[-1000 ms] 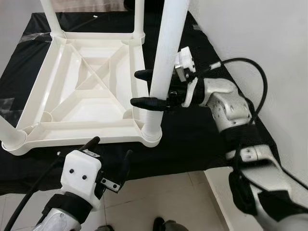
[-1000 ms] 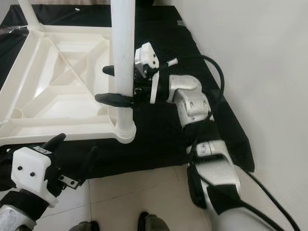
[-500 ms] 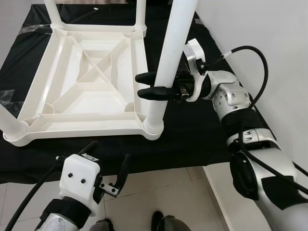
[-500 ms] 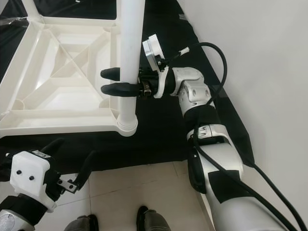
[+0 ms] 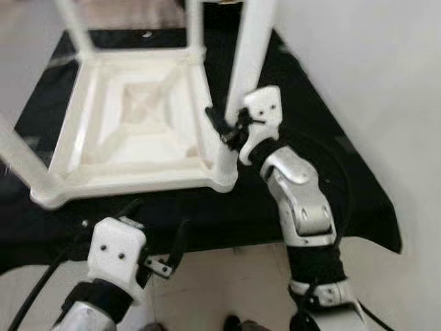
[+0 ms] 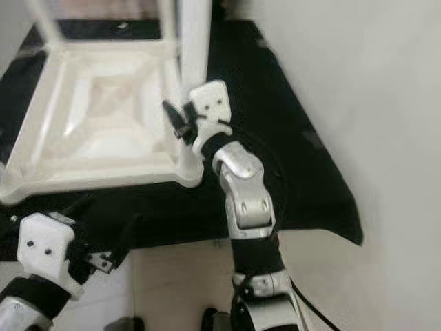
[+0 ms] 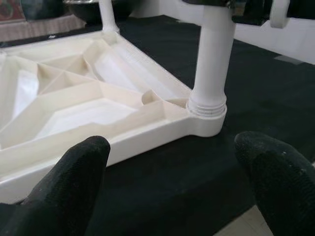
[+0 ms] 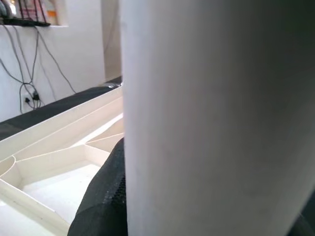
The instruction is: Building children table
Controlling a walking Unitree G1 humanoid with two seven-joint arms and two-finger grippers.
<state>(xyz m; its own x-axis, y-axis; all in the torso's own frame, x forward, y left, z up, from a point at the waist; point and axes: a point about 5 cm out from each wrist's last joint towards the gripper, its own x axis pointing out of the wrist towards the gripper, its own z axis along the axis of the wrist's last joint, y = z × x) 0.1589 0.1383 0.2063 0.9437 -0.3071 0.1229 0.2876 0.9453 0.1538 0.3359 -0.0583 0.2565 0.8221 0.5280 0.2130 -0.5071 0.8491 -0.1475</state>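
Note:
A white plastic children's table (image 5: 138, 117) lies upside down on a black cloth (image 5: 310, 138), its legs pointing up. My right gripper (image 5: 224, 127) is shut on the near right leg (image 5: 249, 48), just above its socket at the table's corner. In the right wrist view that leg (image 8: 216, 123) stands very close, with one black finger (image 8: 106, 196) beside it. Low at the cloth's front edge my left gripper (image 5: 158, 215) is open and holds nothing. Its wrist view looks between the spread fingers (image 7: 74, 182) at the same leg (image 7: 212, 59) in its socket.
A white wall (image 5: 358, 83) runs close along the right of the cloth. Pale floor tiles (image 5: 227, 276) lie in front, with the tips of shoes (image 5: 241, 323) at the bottom edge. Other legs stand at the near left (image 5: 21, 158) and at the far corners (image 5: 72, 24).
The camera has shifted and the picture is blurred. My right wrist has turned around the leg, and its forearm now comes up from below rather than from the right. The left gripper stays open.

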